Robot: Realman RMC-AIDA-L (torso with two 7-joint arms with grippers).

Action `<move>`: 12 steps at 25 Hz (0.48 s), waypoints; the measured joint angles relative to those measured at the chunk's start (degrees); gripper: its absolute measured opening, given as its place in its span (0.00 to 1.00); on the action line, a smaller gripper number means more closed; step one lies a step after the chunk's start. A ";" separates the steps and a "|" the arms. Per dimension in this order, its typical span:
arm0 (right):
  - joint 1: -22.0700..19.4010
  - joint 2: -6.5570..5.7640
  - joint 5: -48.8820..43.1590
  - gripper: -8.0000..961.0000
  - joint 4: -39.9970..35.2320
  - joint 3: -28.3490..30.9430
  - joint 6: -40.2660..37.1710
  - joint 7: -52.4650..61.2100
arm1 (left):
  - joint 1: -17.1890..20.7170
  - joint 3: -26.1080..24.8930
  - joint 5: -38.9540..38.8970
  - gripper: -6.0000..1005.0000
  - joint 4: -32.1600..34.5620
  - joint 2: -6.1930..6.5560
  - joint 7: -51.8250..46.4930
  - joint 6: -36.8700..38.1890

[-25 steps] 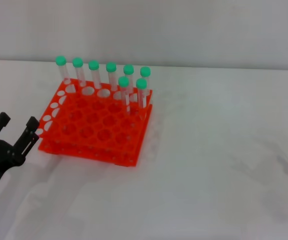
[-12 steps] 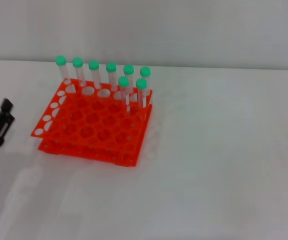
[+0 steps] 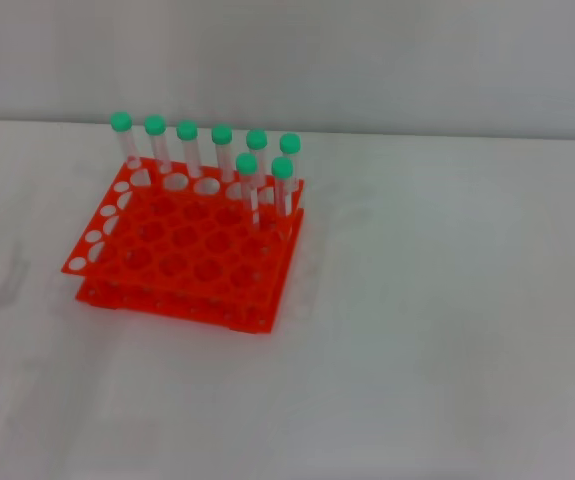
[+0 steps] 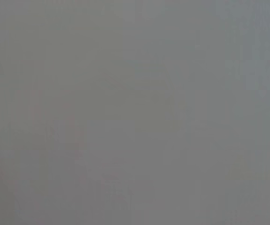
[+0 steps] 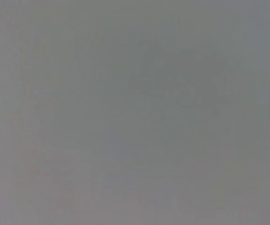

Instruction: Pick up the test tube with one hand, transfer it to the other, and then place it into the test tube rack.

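Test tubes [image 3: 255,190] are standing only in the test tube rack [image 3: 182,255]; none is lying loose on the white table [image 3: 437,330], and neither gripper is showing in the head view, so their fingers cannot be judged. Both wrist views are giving only flat grey.

Going from near to far, the rack's front rows are sitting empty. Two capped tubes are standing further back on the right side. Behind them six more are lining the far row, making eight tubes and one rack.

Each tube is looking light, stiff and smooth, so likely slippery in a grip. Holding the clear barrel just below the green cap [image 3: 247,162] is seeming safest, leaving the tapered tip free for a hole.
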 joint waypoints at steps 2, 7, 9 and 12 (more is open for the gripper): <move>-0.17 0.00 0.13 0.37 1.23 1.75 0.46 -1.21 | -0.29 0.00 -2.27 0.77 0.24 0.04 0.92 -0.04; -0.48 -0.01 0.21 0.47 3.66 4.53 0.43 -4.65 | -0.90 0.00 -4.40 0.78 -0.11 0.03 5.64 -0.44; -0.56 0.00 0.35 0.55 4.46 5.56 0.83 -5.74 | -0.78 0.04 -4.42 0.78 -0.16 -0.04 6.62 -0.35; -0.29 0.00 0.83 0.66 5.60 8.62 2.11 -5.94 | -0.63 0.25 -4.46 0.78 -0.23 -0.12 6.55 -0.05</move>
